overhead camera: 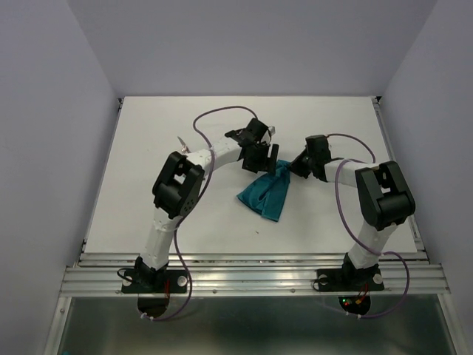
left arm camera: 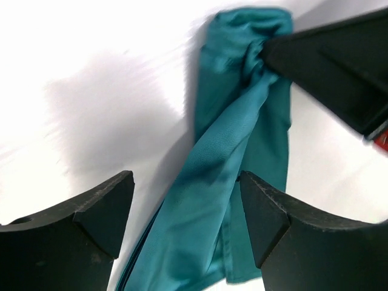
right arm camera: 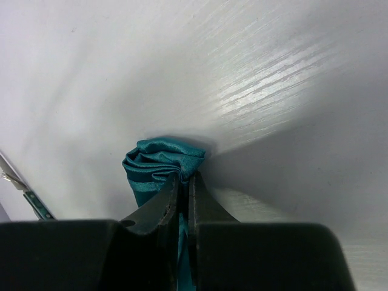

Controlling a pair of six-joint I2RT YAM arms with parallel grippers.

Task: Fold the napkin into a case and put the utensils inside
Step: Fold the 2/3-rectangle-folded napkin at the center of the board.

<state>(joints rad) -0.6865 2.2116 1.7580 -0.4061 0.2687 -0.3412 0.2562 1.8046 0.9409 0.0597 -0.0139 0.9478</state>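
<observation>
Folding step here: the teal-green soft cloth napkin (overhead camera: 264, 194) lies bunched mid-way on the white table (overhead camera: 140, 163). The right gripper (right arm camera: 183, 182) is pinching its far end, and the left gripper (left arm camera: 185, 206) is spread wide over it, holding nothing. I'd guess the left needs a fresh hold next.

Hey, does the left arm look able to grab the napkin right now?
Probably yes. The left end effector hangs open just above the napkin, with cloth showing in the gap. The right end effector pinches only the far end, so the near stretch looks free.
</observation>
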